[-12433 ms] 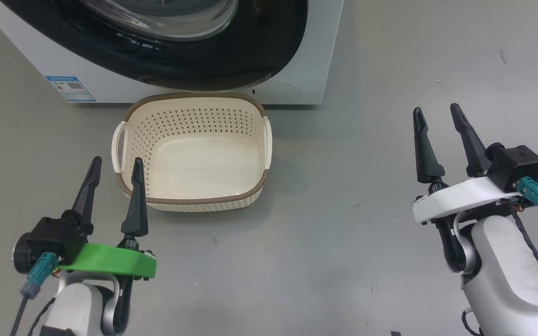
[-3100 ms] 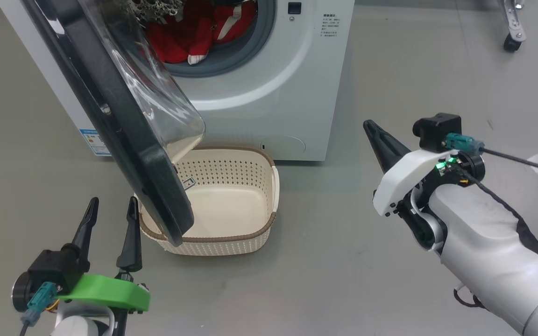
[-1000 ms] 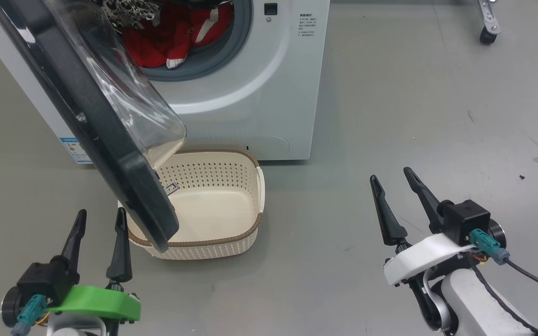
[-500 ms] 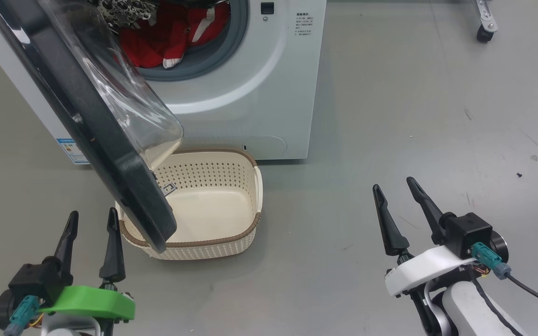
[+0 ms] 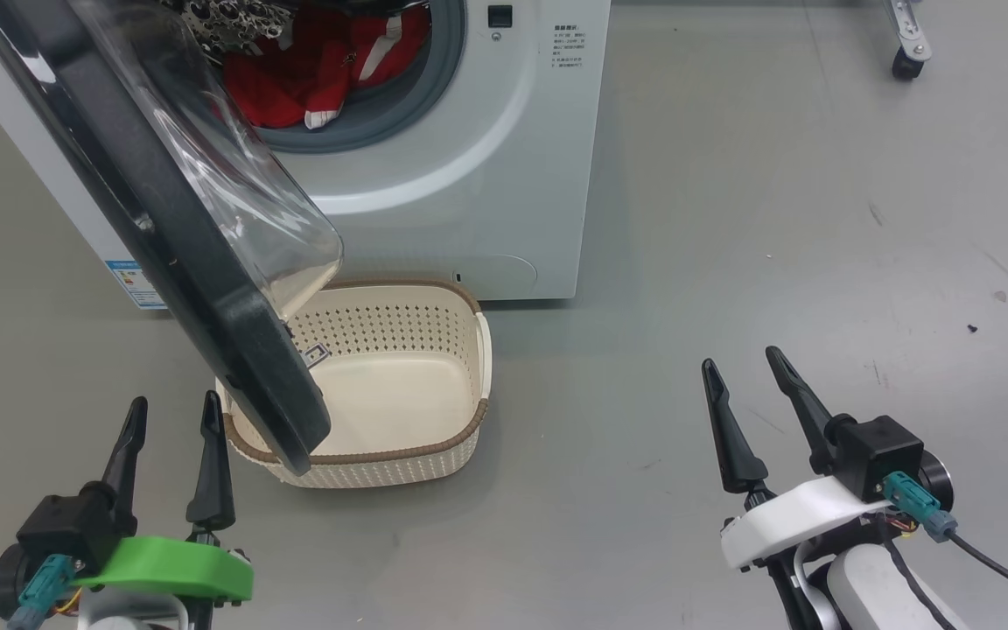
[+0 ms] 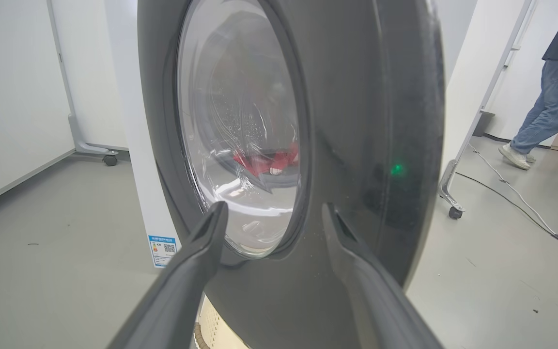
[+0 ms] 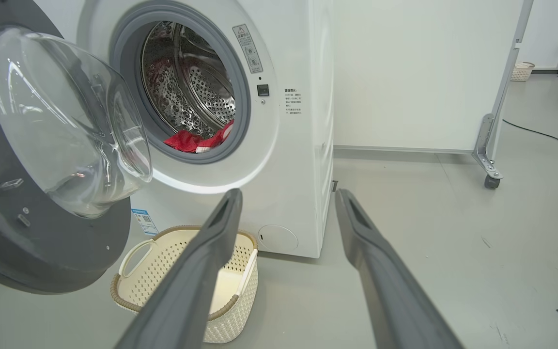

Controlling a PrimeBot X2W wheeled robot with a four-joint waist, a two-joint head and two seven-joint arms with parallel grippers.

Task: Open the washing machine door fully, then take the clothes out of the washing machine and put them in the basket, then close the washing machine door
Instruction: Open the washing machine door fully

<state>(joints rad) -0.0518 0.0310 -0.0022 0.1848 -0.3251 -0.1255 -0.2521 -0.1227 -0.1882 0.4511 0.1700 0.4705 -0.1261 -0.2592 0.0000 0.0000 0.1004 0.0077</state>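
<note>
Head view: washing machine door swung out, tilted over the left part of the basket. Basket on the floor, just in front of the washing machine. Clothes heaped inside the drum. Left gripper near the door's lower edge, fingers wide, empty. Right gripper well right of the basket, fingers wide, empty.

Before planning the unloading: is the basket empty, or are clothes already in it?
Empty. The basket shows a bare cream floor; the clothes lie in the washing machine.
</note>
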